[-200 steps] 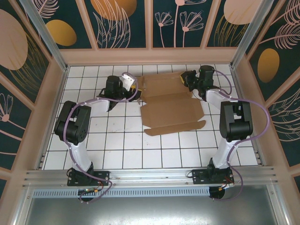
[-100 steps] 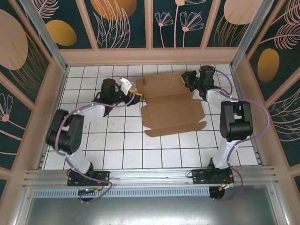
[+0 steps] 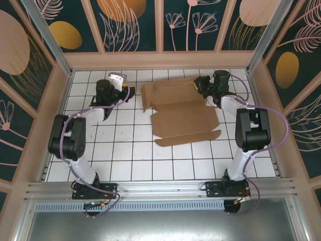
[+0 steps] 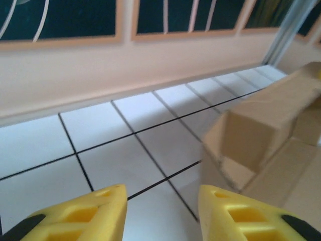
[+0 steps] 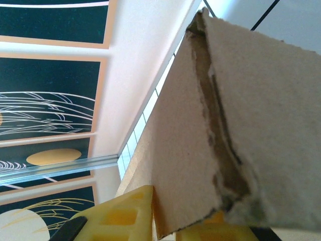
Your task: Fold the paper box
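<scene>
Box (image 3: 178,108) sits toward the back, half folded at best. Right gripper (image 5: 165,221) pinches its back-right corner, left gripper (image 4: 161,211) hangs spread and empty off its left end. Next, I'd guess, it needs to grab that left flap.

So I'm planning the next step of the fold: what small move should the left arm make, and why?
Probably bring the left gripper toward the left flap of the paper box: its jaws stand open and empty over bare tiles, while the right gripper pinches the box's far right edge.
</scene>
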Controlling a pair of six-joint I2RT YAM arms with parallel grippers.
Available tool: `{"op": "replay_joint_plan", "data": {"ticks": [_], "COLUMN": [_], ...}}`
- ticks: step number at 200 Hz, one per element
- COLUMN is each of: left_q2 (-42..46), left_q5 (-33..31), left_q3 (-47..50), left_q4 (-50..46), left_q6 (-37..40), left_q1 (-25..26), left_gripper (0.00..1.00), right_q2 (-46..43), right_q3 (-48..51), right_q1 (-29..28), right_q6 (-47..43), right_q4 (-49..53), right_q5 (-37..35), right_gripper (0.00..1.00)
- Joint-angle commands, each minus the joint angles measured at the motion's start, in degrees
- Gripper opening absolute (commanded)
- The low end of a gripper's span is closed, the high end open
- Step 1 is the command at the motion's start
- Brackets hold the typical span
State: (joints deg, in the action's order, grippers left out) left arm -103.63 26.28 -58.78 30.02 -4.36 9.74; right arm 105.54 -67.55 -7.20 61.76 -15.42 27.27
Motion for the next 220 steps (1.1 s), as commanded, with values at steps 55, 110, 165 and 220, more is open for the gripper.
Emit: {"op": "replay_joint_plan", "data": {"ticks": [55, 110, 165, 220], "left_q2": [-9.25, -8.42, -6.58, -2.34], "left_q5": [5.56, 11.45, 11.03, 6.72], "left_q3": [-12.76, -12.93, -10.74, -6.19], "left_q4": [-18.98, -19.21, -20.03, -20.48], "left_q6": [12.96, 11.53, 9.66, 9.38], "left_q1": [6.29, 7.83, 9.16, 9.16], "left_gripper": [0.36, 0.34, 0.34, 0.37], "right_q2": [1.48, 0.99, -0.32, -1.94], "right_q3": [1.32, 1.63, 2.66, 3.12], "right_q1": [-2.23, -2.3, -2.54, -2.53], "right_q6": [-1.02, -1.29, -1.2, -0.5], "right_q4": [8.7, 8.75, 8.46, 7.46], "right_q5": [0.0, 0.06, -0.97, -2.02], "right_gripper": [0.17, 0.17, 0.17, 0.17]}}
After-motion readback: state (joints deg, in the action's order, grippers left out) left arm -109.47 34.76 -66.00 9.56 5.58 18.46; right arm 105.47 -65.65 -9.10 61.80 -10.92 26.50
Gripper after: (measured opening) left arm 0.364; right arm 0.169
